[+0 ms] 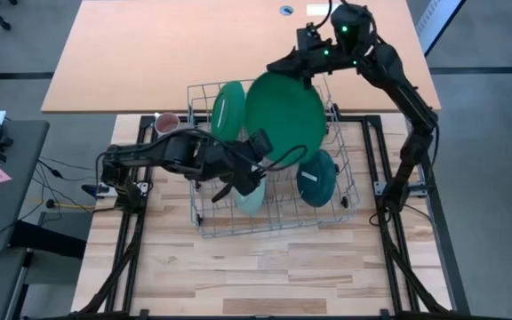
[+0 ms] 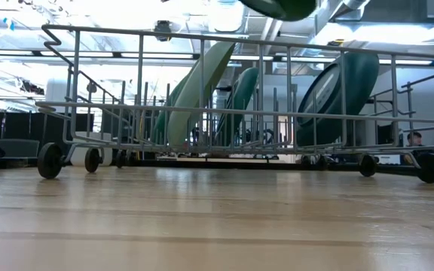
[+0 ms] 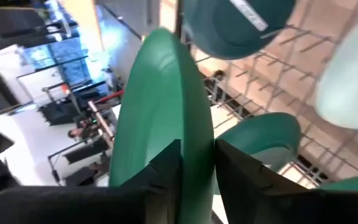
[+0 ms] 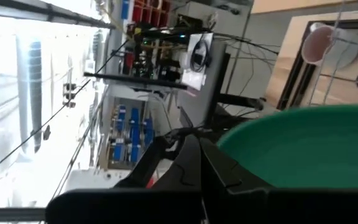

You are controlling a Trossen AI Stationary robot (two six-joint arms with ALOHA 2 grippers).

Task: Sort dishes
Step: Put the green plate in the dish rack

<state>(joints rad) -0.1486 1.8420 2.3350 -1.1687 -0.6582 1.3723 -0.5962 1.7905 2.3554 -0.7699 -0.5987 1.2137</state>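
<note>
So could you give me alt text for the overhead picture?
Two dark robot arms hold a large round glossy dark green plate over a wire dish rack on a wooden table, left hand and right hand at opposite rims.

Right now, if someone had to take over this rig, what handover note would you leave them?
Left gripper: partly open around the rim of the big green plate, which is held up above the rack.
Right gripper: shut at that plate's far edge; I cannot tell whether it actually pinches the plate.
Done: a second green plate, the teal plate and the pale mint plate stand on edge in the rack.
Left: slot the big green plate into the rack, probably in the free middle rows, then let go.
</note>
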